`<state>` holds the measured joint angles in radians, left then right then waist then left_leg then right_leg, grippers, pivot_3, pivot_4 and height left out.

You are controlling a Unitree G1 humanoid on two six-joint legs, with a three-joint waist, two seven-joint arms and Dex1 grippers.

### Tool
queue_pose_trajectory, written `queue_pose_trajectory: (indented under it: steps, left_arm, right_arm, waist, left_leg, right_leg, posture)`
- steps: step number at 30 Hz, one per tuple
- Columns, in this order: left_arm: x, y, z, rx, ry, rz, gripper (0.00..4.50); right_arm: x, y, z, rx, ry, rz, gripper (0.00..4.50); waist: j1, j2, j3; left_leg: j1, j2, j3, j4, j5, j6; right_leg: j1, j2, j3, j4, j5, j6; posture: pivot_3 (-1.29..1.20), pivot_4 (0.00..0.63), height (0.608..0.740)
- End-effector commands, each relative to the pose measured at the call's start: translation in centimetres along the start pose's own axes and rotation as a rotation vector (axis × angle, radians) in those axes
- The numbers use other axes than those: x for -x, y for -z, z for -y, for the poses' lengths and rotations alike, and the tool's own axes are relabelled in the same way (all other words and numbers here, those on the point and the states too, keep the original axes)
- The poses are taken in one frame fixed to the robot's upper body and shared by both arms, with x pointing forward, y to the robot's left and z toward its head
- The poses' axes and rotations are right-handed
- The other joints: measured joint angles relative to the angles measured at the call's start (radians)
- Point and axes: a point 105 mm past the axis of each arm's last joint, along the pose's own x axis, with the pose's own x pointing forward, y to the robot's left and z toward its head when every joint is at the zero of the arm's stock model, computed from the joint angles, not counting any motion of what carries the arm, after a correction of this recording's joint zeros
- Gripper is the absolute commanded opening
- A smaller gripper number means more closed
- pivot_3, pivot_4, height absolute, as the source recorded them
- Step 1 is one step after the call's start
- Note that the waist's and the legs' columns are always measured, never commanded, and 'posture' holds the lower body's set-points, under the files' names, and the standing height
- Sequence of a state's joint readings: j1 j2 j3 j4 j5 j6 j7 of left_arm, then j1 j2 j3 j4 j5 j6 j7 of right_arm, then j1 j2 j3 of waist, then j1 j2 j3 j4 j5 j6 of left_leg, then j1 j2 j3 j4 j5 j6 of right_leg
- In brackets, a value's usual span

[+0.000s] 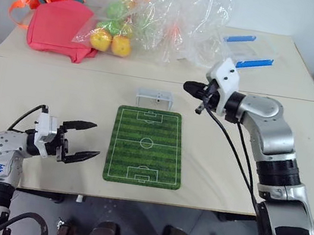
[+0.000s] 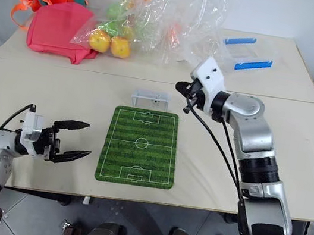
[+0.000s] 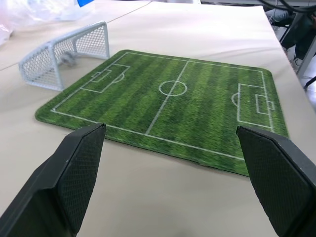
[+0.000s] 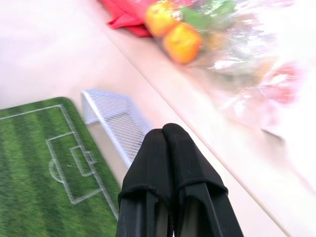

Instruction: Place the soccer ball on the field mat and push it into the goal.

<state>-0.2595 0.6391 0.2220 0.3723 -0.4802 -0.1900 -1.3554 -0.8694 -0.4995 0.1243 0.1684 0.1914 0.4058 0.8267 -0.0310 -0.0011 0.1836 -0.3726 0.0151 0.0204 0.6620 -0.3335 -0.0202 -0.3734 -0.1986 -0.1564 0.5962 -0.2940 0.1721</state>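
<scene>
Green field mat [image 3: 173,103] beyond left fingers [image 3: 79,165]

Open table on both flanks of the field mat [image 1: 146,146]

We see the goal [image 1: 154,98] standing at the mat's far edge, our shut right gripper [image 1: 190,87] raised just beside it; behind the goal, a plastic bag [image 1: 161,19] of fruit and a pink pouch [image 1: 59,26] crowd the back table

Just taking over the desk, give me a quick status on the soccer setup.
Left pincer open beside mat. Right pincer shut, raised by goal. Small grey thing inside goal, can't confirm ball. Mat bare.
</scene>
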Motion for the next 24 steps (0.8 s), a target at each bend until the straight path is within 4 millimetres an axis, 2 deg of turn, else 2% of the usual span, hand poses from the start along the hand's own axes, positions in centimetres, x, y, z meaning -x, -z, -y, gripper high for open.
queue_pose_trajectory:
  steps: [1, 5, 8, 11, 16, 21, 24]
  left_arm:
    - [0.0, -0.3, -0.4, -0.023, -0.013, 0.012, 4.5]
    - [0.2, -0.3, -0.8, -0.02, -0.035, 0.015, 4.5]
    - [0.8, -0.2, -1.6, -0.004, -0.08, 0.017, 4.5]
    - [1.8, 0.3, -2.2, 0.02, -0.122, 0.007, 4.5]
    - [3.0, 0.6, -2.4, 0.04, -0.157, 0.001, 4.5]
    - [3.9, 0.6, -2.8, 0.044, -0.196, -0.003, 4.5]
    - [4.5, 0.3, -3.0, 0.039, -0.218, 0.0, 4.5]
  right_arm:
    - [2.3, -1.2, 0.1, 0.002, 0.026, 0.047, 0.06]
    - [5.2, 1.0, -1.2, -0.036, -0.011, -0.018, 0.06]
    - [8.7, 4.9, -2.8, -0.086, -0.093, -0.138, 0.06]
    - [12.1, 7.4, -3.8, -0.112, -0.147, -0.169, 0.94]
    - [15.3, 9.0, -4.4, -0.144, -0.177, -0.159, 2.68]
    - [17.0, 9.6, -4.0, -0.161, -0.163, -0.13, 4.39]
    - [17.5, 10.0, -3.2, -0.167, -0.124, -0.11, 4.45]
  waist:
    - [0.002, 0.0, 0.0]
    - [0.004, 0.0, 0.0]
    - [0.01, 0.0, 0.0]
    - [0.012, -0.001, 0.0]
    - [0.001, -0.001, 0.0]
    - [0.004, -0.001, 0.0]
    - [0.005, -0.001, 0.0]
  left_leg:
    - [0.0, 0.0, 0.0, 0.0, 0.0, 0.0]
    - [-0.001, 0.0, 0.001, 0.001, 0.0, 0.0]
    - [-0.001, 0.0, 0.002, 0.003, 0.0, 0.001]
    - [0.0, 0.0, 0.003, 0.003, 0.0, 0.001]
    - [0.003, 0.001, 0.006, 0.003, -0.001, 0.001]
    - [0.003, 0.001, 0.006, 0.004, 0.0, 0.001]
    - [0.003, 0.001, 0.006, 0.004, 0.0, 0.001]
  right_leg:
    - [0.0, 0.0, 0.0, 0.0, 0.0, 0.0]
    - [0.0, 0.0, 0.0, 0.0, 0.0, 0.0]
    - [0.0, -0.001, 0.001, 0.0, 0.0, 0.0]
    - [0.001, -0.001, 0.001, 0.0, 0.0, 0.0]
    - [0.001, -0.001, 0.003, 0.001, 0.001, -0.001]
    - [0.001, -0.001, 0.004, 0.001, 0.001, -0.001]
    - [0.001, -0.001, 0.003, 0.001, 0.001, -0.001]
  posture:
    - [0.0, 0.15, 0.74]
    - [0.0, 0.15, 0.74]
    - [0.0, 0.15, 0.74]
    - [0.0, 0.15, 0.74]
    - [0.0, 0.15, 0.74]
    - [0.0, 0.15, 0.74]
    - [0.0, 0.15, 0.74]
